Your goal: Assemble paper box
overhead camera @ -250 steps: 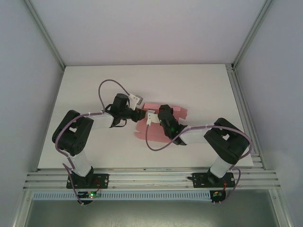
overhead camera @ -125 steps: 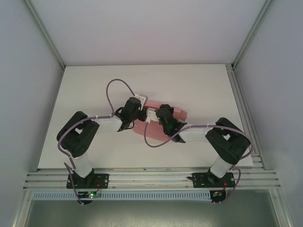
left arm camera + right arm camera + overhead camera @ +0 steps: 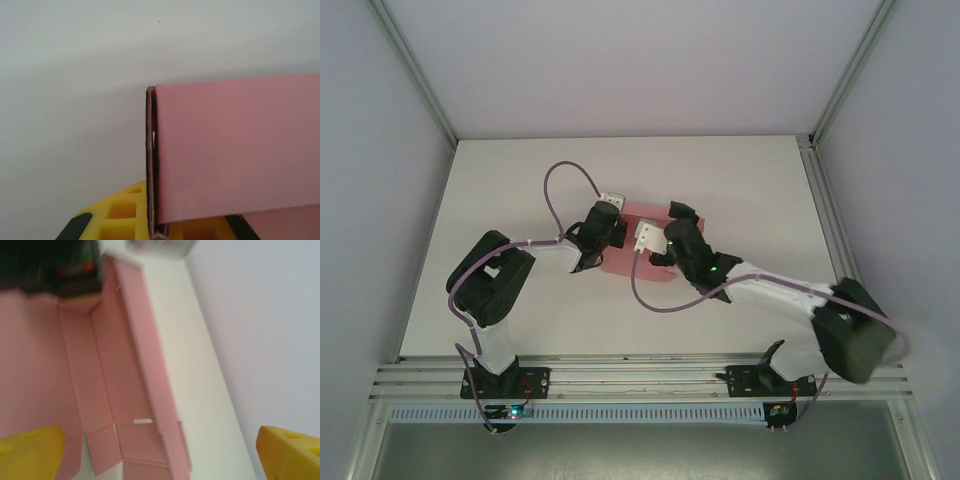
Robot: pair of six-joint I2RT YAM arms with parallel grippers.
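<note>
The paper box [image 3: 636, 266] is a pink creased card lying mid-table between both grippers. In the left wrist view a pink panel [image 3: 235, 150] stands upright, and its folded edge runs down between the yellow fingers [image 3: 117, 217]. My left gripper [image 3: 159, 234] is shut on that folded edge; from above it [image 3: 612, 232] sits at the card's left side. My right gripper [image 3: 160, 452] hovers open over the flat creased part [image 3: 85, 380] with its slot [image 3: 143, 421], next to a raised side wall [image 3: 150, 370]. In the top view the right gripper [image 3: 675, 218] is over the card's far right.
The white table [image 3: 520, 180] has free room to the left, far and right of the card. The cell's aluminium posts [image 3: 415, 70] and grey walls bound it. Purple cables [image 3: 565, 170] loop above both wrists.
My left gripper closed on the card's left side. The right arm stretched out, its elbow swinging right and its gripper opening. Less flat card shows.
</note>
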